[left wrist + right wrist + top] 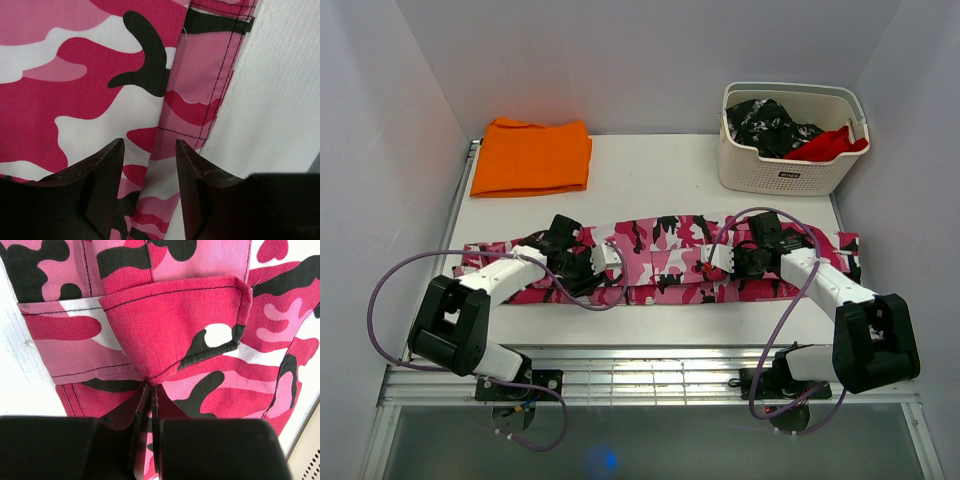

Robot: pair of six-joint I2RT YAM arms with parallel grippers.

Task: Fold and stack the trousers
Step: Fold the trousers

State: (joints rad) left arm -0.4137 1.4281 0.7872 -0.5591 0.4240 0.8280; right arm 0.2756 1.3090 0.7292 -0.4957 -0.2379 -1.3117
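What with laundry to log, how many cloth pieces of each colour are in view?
Pink camouflage trousers: 1
Orange cloth: 1
Black-and-white garment, in the basket: 1
Red cloth, in the basket: 1
Total: 4

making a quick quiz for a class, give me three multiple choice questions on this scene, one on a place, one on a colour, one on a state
1. Where on the table does the orange cloth lie? A near right B far left C middle
2. What colour is the basket? A blue B green C cream
3. The right claw is: A shut on the trousers B wide open C shut on nothing
Answers: 1 B, it lies folded at the far left corner; 2 C, its walls are cream; 3 A, the wrist view shows it pinching a pink fold.
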